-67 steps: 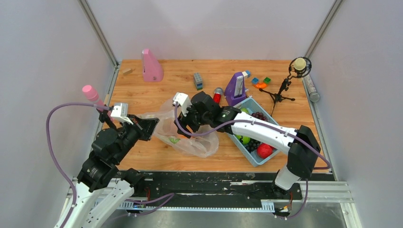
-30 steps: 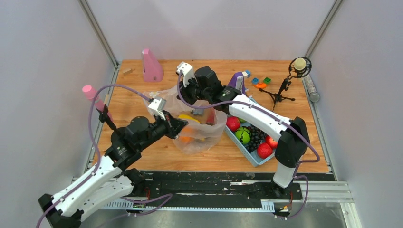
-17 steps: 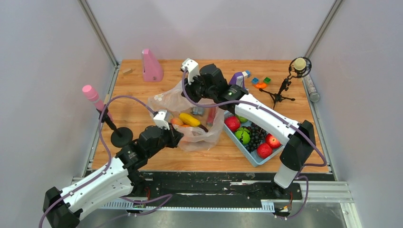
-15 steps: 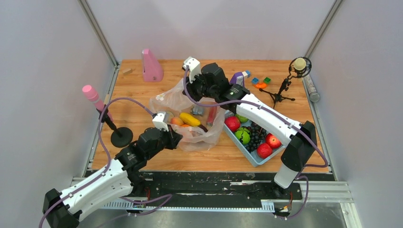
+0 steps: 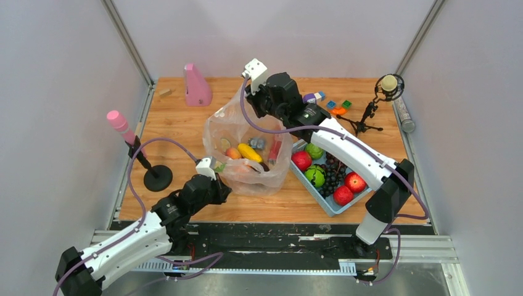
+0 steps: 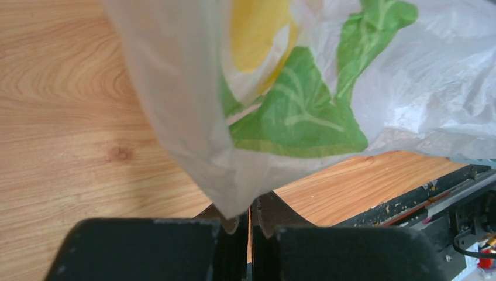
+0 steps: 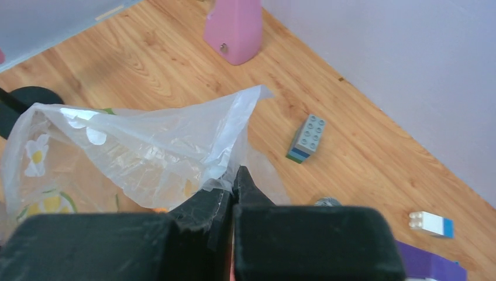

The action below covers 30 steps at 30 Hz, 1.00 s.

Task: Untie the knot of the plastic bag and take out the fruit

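The plastic bag (image 5: 264, 177) stands in the middle of the table, see-through with flower and leaf prints. My right gripper (image 5: 251, 103) is shut on its upper edge and holds it up; in the right wrist view the film (image 7: 146, 146) runs in between the jaws of that gripper (image 7: 236, 175). My left gripper (image 5: 221, 180) is shut at the bag's lower left corner, where the film (image 6: 292, 105) tapers to a point over the fingertips of the gripper (image 6: 250, 205). Fruit lies in the bag's bottom: a yellow banana (image 5: 250, 152) and an orange piece (image 5: 232, 153). No knot shows.
A blue tray (image 5: 336, 211) with red apples (image 5: 301, 160), grapes (image 5: 333, 176) and green pieces sits right of the bag. A pink microphone's black stand base (image 5: 157, 177) is on the left. A pink block (image 5: 197, 86) and a tripod (image 5: 367, 117) stand at the back, with a toy brick (image 7: 307, 138) on the wood.
The right gripper has raised the bag's edge higher and farther back. The left gripper has drawn back towards the near edge with the bag's corner. The bag now stands taller.
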Motion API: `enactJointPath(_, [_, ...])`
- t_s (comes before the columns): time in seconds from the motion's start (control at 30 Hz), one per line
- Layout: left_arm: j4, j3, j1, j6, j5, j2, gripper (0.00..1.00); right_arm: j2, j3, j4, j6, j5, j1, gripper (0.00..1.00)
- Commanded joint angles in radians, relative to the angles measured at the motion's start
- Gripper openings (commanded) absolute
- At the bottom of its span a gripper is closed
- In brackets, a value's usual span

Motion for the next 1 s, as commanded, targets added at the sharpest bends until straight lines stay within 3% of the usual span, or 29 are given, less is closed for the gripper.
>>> enactJointPath(0.0, [-0.005,0.002,-0.006,-0.043,-0.039,0.031,0.00,-0.063,0.038,0.003,-0.080,0.087,-0.002,0.01])
enactJointPath(0.13, [-0.030,0.027,-0.008,-0.038,-0.025,0.004,0.00,-0.134,-0.024,-0.018,-0.054,-0.003,0.008,0.09])
enactJointPath(0.3, [-0.177,0.158,-0.007,0.015,-0.030,-0.149,0.00,-0.232,-0.091,-0.029,-0.003,-0.036,0.030,0.51])
enactJointPath(0.47, [-0.262,0.310,-0.008,0.074,-0.020,-0.194,0.00,-0.336,-0.131,-0.028,0.049,-0.036,0.042,0.69])
enactJointPath(0.57, [-0.258,0.379,-0.008,0.091,0.004,-0.179,0.00,-0.398,-0.171,-0.031,0.097,-0.095,0.045,0.65])
enactJointPath(0.77, [-0.182,0.419,-0.008,0.115,-0.036,-0.097,0.00,-0.472,-0.287,-0.025,0.233,-0.211,0.075,0.30])
enactJointPath(0.97, [-0.053,0.421,-0.008,0.140,-0.079,0.072,0.00,-0.393,-0.374,0.036,0.319,-0.155,0.167,0.19])
